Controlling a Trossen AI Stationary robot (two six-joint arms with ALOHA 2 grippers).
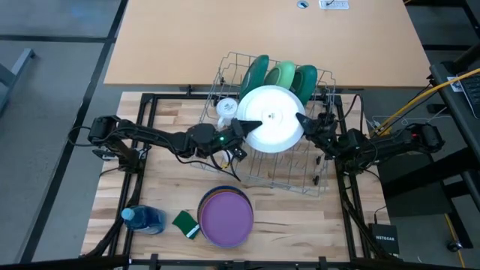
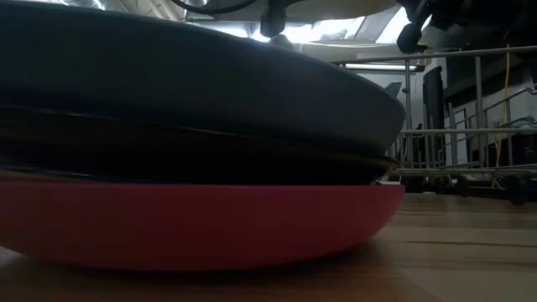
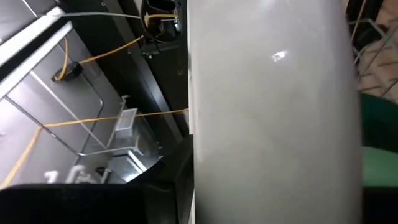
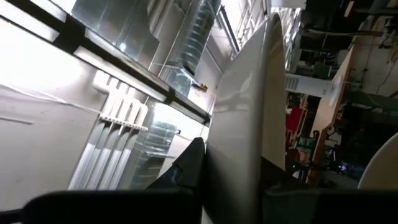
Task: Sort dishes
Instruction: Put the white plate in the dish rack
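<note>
We have the white plate (image 1: pixel 271 118) held between both arms above the wire dish rack (image 1: pixel 285 180), in front of the three green plates (image 1: pixel 281 73) standing in the rack's slots at twelve o'clock. The left gripper (image 1: pixel 241 126) straddles the rim at the plate's nine o'clock edge and the right gripper (image 1: pixel 306 120) straddles it at three o'clock; the right wrist view shows a dark finger (image 4: pixel 186 167) pressed flat against the plate's face, but both pincers are still part open around the plate, neither fully shut. To do this step well, we judge that both arms should move together, tip the plate on edge parallel to the green ones, and lower it into a free slot before either side lets go; releasing one side early could let it swing against the wires or the small white mug (image 1: pixel 226 109). Seen from above, the plate's broad face looks up at us, tilted slightly; being round, it has no long axis, only the nine-to-three line between the two grips. The purple-topped stack (image 1: pixel 226 217) waits at six o'clock.
</note>
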